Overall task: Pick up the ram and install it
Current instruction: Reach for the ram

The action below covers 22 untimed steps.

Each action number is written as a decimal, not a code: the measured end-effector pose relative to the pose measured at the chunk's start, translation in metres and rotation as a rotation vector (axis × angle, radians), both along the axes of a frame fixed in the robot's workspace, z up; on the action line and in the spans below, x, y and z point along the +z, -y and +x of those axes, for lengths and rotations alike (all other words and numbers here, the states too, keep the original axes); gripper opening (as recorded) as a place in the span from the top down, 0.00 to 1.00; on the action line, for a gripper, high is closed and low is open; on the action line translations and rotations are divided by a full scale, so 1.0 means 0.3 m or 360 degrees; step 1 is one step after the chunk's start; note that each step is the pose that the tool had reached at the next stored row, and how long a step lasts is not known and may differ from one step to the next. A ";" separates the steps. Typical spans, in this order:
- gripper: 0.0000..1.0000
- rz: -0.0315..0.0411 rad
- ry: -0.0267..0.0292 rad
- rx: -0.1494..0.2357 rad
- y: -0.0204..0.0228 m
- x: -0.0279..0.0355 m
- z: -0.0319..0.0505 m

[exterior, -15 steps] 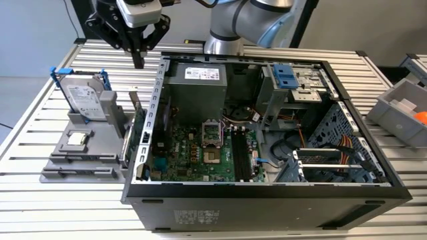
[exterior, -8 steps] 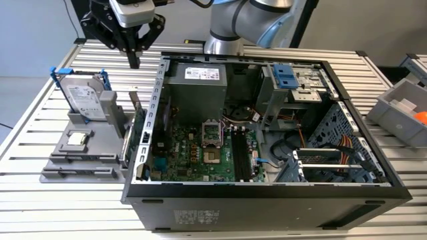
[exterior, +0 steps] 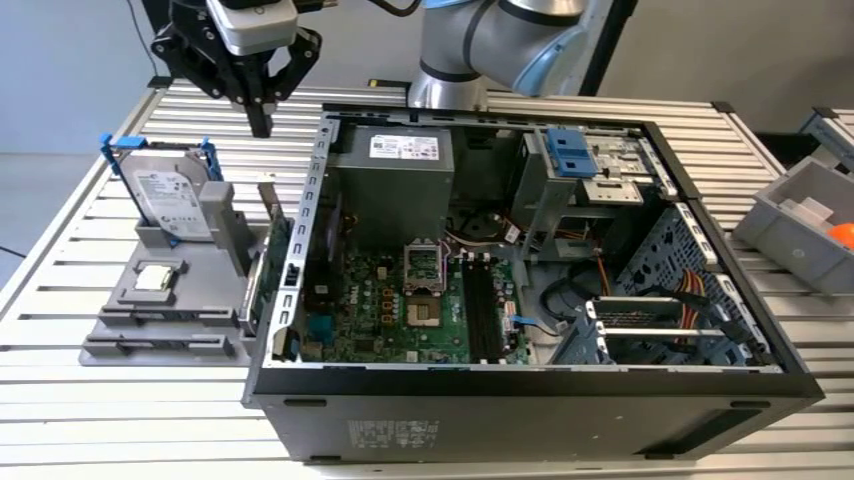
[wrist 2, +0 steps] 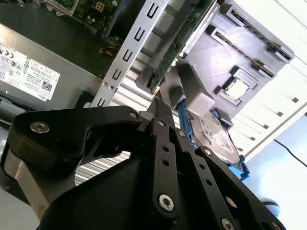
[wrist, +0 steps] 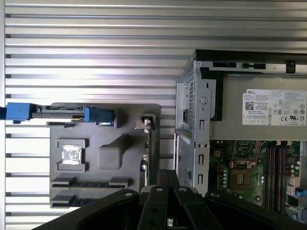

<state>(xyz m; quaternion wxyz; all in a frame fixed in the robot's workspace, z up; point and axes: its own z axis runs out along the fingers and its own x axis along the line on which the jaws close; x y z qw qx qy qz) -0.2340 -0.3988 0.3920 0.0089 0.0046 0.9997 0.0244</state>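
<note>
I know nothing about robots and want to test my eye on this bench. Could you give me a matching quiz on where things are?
Things:
1 hard drive
2 green card
3 square chip
4 gripper

Places:
A lying flat in the grey holder
B in the air above the table
C upright in a blue frame
D on edge beside the open case

Pairs: 1-C, 2-D, 3-A, 4-B

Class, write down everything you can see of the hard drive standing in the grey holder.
The hard drive is a flat silver metal box with a white label on its broad face, held in a blue plastic frame whose ends stick out above it. It stands upright on edge in the grey holder on the slatted table, at the exterior view's left of the open computer case. Only frame and holder visibly touch it; the gripper hangs apart, higher up.
</note>
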 end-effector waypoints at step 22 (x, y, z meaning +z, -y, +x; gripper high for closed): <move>1.00 0.0000 -0.00006 0.0011 0.000 -0.005 -0.070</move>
